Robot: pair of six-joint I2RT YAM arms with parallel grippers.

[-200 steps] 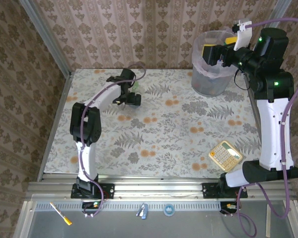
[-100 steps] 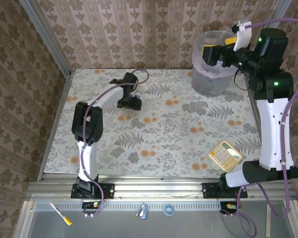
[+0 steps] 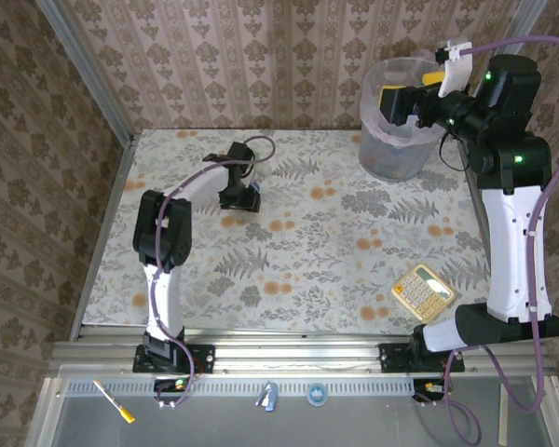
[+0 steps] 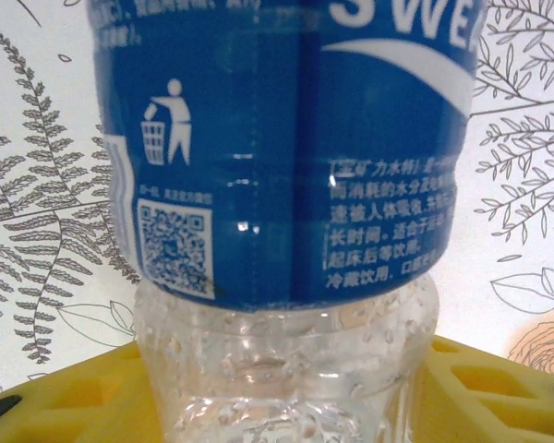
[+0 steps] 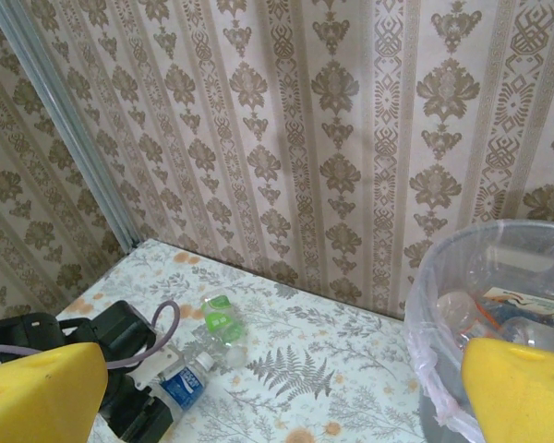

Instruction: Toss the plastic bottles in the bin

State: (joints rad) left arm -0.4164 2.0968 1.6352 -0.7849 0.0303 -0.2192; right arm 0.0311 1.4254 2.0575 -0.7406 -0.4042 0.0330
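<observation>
A clear plastic bottle with a blue label (image 4: 286, 185) lies on the floral table, its bare lower body between my left gripper's (image 4: 286, 388) yellow fingers (image 4: 65, 397). Both pads sit against its sides. In the top view that left gripper (image 3: 245, 197) is at the table's far left-middle. A second bottle with a green label (image 5: 220, 318) lies just beyond the blue-labelled bottle (image 5: 186, 378). My right gripper (image 3: 412, 88) hangs open and empty over the bin (image 3: 396, 149) at the far right. The bin's rim (image 5: 443, 268) and several bottles inside it (image 5: 512, 305) show in the right wrist view.
A beige calculator (image 3: 425, 291) lies near the table's front right, beside the right arm's base. Patterned walls close off the back and left sides. A metal rail runs along the near edge, with a small yellow-handled tool (image 3: 115, 400) below it.
My left gripper has shifted a little toward the near side onto the blue-labelled bottle, and its jaws have narrowed onto it. The right arm has not moved.
</observation>
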